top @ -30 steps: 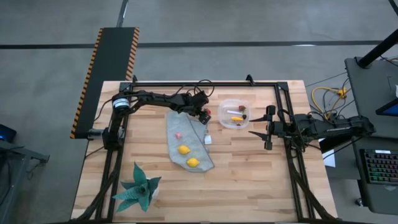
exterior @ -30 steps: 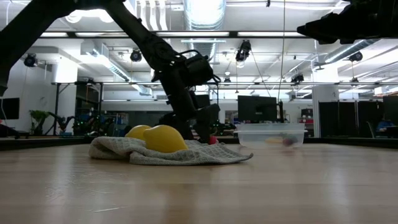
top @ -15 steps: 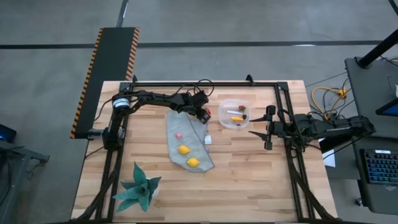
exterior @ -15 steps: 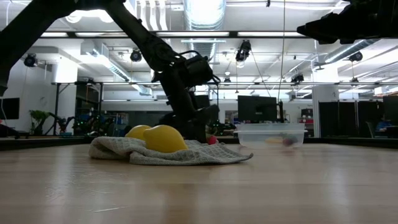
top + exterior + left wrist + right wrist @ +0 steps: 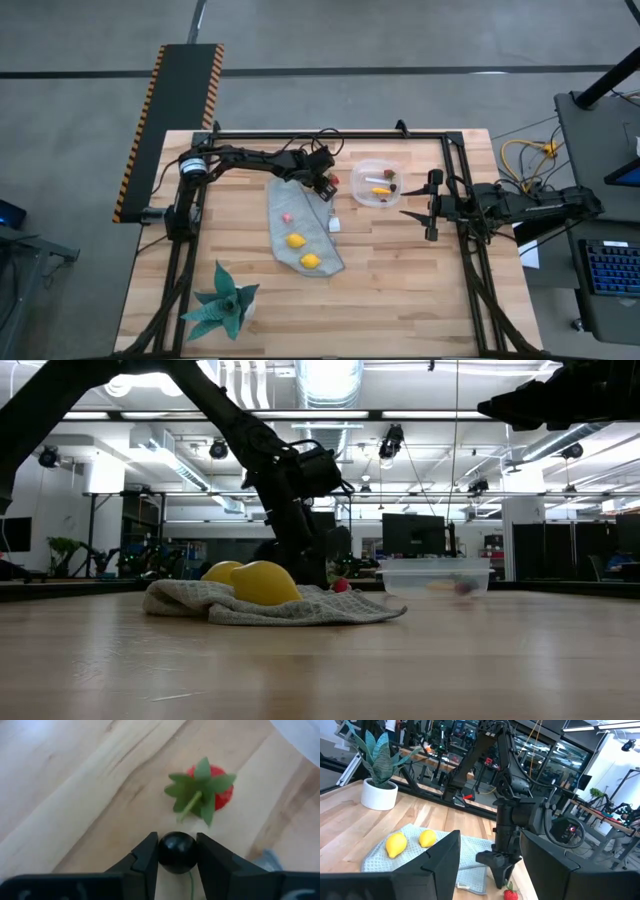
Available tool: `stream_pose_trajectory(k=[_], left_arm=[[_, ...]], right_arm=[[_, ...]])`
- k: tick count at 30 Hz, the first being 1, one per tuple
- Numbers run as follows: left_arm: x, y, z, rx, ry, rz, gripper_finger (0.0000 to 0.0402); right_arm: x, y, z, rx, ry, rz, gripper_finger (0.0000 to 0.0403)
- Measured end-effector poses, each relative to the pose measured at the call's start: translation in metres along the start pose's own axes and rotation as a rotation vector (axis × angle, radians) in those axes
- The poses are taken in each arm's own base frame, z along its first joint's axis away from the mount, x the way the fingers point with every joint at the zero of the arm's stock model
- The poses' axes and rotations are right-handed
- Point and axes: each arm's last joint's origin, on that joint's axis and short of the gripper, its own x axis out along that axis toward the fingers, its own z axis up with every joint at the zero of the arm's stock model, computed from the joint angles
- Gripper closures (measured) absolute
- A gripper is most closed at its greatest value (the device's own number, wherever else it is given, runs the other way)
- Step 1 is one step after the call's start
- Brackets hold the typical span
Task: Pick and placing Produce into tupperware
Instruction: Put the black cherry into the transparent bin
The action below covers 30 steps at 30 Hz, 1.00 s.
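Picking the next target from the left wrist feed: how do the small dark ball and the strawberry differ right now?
The dark ball is glossy black, round and leafless; the strawberry is red with a green leafy top. The ball is clamped in the left pincer; the strawberry lies free on the wooden table just beyond it. Both are small produce pieces, still outside the container.

In the low view the tupperware point(image 5: 434, 575) contents blur into indistinct coloured specks behind its translucent wall.

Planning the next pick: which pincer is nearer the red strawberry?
Left. The left pincer, shut on a dark round piece, is right beside the strawberry. The right pincer hangs open beyond the tupperware.
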Motion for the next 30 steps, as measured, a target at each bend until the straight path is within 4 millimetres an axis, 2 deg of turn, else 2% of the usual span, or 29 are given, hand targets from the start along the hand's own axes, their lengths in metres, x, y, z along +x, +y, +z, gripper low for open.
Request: stream_pose_trajectory(k=[16,30], left_arm=[[-0.033,-0.01,0.012,0.022,-0.093,-0.038,0.0313],[-0.065,-0.043,0.053,0.152,-0.301,-0.171,0.0313]], right_arm=[[0.0,0.0,0.0,0.0,-0.001,-0.001,0.0204],[0.0,0.0,0.0,0.0,-0.001,-0.001,0.0204]])
